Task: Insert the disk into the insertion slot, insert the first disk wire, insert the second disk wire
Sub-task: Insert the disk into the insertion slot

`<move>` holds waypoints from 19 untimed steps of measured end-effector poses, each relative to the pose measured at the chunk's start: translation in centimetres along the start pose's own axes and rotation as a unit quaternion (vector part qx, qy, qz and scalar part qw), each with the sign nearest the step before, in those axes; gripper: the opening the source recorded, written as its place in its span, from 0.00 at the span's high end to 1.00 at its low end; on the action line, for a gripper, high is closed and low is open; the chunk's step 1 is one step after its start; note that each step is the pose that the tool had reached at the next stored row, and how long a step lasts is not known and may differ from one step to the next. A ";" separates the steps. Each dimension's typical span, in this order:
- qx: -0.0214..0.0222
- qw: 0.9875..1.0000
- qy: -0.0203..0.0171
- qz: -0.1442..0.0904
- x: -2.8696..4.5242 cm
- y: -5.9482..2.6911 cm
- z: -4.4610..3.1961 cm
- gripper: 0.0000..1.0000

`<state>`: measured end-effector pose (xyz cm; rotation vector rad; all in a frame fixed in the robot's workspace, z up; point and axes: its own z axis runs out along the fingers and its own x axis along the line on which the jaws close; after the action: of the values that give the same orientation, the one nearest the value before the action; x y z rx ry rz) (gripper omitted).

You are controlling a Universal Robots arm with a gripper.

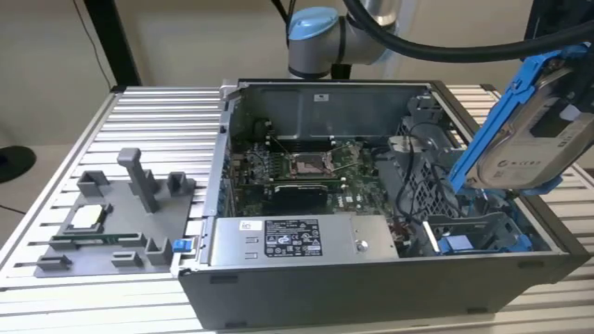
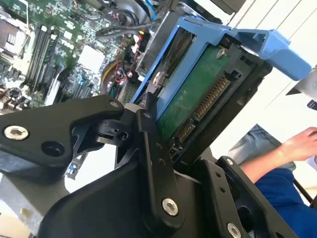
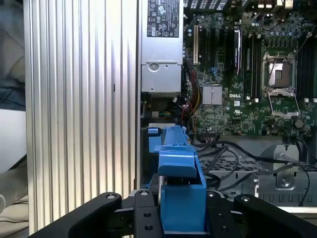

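Note:
The disk (image 1: 533, 142), a silver-grey drive with a white label in a bright blue carrier frame (image 1: 492, 125), hangs tilted in the air above the open computer case's corner at the exterior view's right. My gripper (image 3: 181, 208) is shut on it, with the black fingers (image 2: 148, 124) clamping the blue carrier (image 3: 178, 168) from both sides. The disk's green circuit side and connector (image 2: 200, 99) face the second wrist camera. Below it, the insertion slot (image 1: 474, 240), a grey metal bay with blue clips, sits open in the case's near corner. Black cables (image 1: 408, 188) lie beside the bay.
The grey labelled power-supply box (image 1: 297, 240) sits along the case's near wall, with the motherboard (image 1: 307, 167) behind it. A grey fixture with small parts (image 1: 111, 223) stands on the ribbed table at the exterior view's left. A person's hand and blue sleeve (image 2: 292, 148) are nearby.

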<state>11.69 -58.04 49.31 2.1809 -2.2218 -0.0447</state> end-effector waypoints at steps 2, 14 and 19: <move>0.000 1.000 0.000 0.000 0.25 -0.02 0.30 1.00; 0.000 1.000 0.000 0.001 0.48 -0.13 2.47 1.00; 0.000 1.000 0.000 0.000 0.52 -0.26 3.38 1.00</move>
<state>11.81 -58.56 45.93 2.1800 -2.2228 -0.0448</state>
